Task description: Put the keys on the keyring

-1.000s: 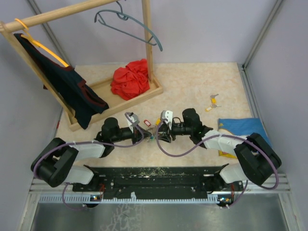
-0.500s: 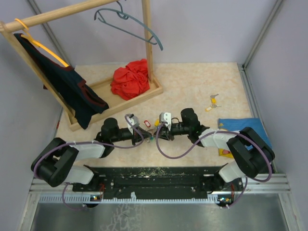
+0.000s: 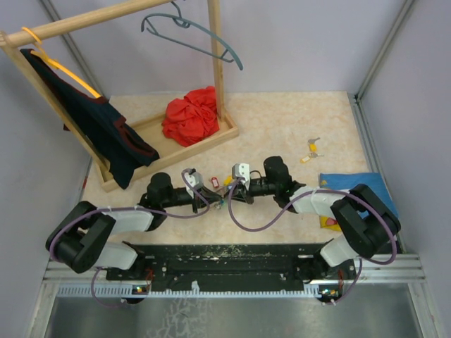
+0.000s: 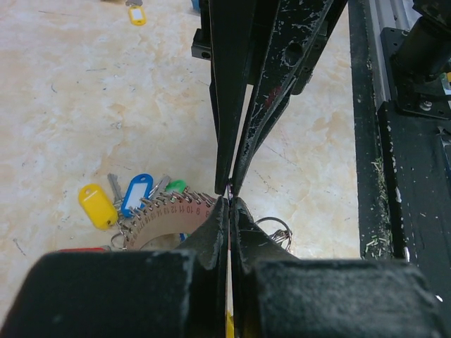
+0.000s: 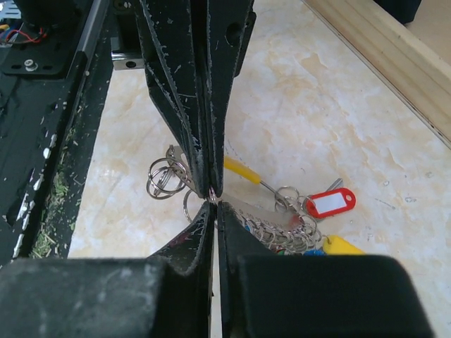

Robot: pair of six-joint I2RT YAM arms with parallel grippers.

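My two grippers meet tip to tip low over the middle of the table. The left gripper (image 3: 218, 198) (image 4: 231, 202) is shut on the keyring (image 5: 243, 170). Facing it, the right gripper (image 3: 227, 195) (image 5: 213, 202) is shut too. A glint of thin metal shows where the tips touch; whether the right jaws pinch it I cannot tell. Under the tips lies a numbered arc plate (image 4: 165, 215) hung with small rings. Keys with yellow (image 4: 97, 205), blue (image 4: 136, 196), green (image 4: 176, 186) and red (image 5: 330, 203) tags spread from it.
Loose split rings (image 5: 165, 176) lie just beside the tips. Two more yellow-tagged keys (image 3: 310, 151) sit at the right, near a blue cloth (image 3: 352, 186). A wooden rack (image 3: 215, 63) with a tray, red cloth (image 3: 192, 114), grey hanger (image 3: 194, 32) and dark garment (image 3: 106, 134) fills the back left.
The right gripper's jaws have gone from open to shut, and its arm has edged left onto the left gripper's tips. The left gripper stays shut. The grey hanger has swung slightly.
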